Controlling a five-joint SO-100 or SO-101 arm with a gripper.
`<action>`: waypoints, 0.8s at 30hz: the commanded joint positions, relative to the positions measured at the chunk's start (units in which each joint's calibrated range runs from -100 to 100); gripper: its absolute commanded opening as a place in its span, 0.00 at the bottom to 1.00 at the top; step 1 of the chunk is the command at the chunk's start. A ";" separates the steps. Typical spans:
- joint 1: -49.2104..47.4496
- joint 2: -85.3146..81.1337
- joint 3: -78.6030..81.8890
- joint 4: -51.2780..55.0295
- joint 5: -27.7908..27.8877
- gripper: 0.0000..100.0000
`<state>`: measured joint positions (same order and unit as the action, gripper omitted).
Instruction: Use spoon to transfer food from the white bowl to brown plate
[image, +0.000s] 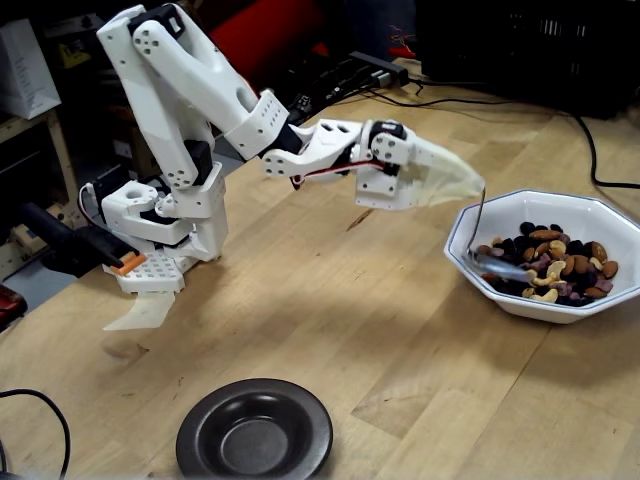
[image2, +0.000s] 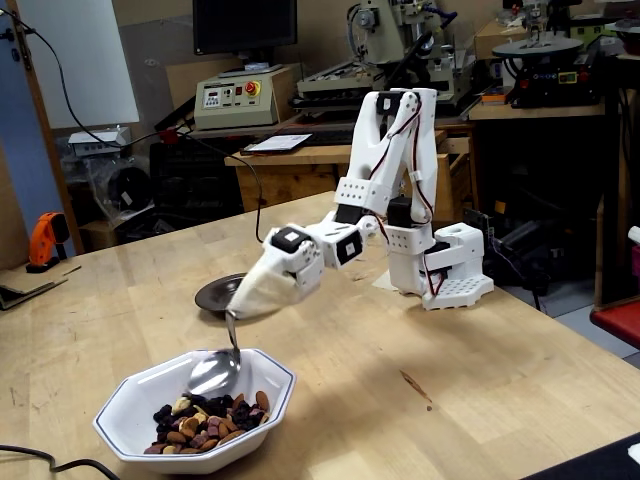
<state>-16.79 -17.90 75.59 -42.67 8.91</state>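
Shiny silver metal spoon (image2: 214, 373): one
White octagonal ceramic bowl (image: 470, 268): one
Dark brown round glossy plate (image: 254, 429): one
White robot arm (image: 215, 95): one

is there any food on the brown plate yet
No, the brown plate shows a bare, glossy centre, and all the nuts and raisins still sit in the white bowl.

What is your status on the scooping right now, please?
Tool cloth-covered, jaws hidden, carrying spoon. Spoon tip dipping into food in white bowl. Brown plate empty. Nothing in the way.
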 joint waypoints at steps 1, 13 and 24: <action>-0.55 3.06 -4.26 -0.41 0.88 0.04; 0.27 8.02 -7.80 -0.41 6.01 0.04; 0.34 12.56 -14.44 0.14 12.60 0.04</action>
<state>-16.64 -6.48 66.16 -42.51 20.24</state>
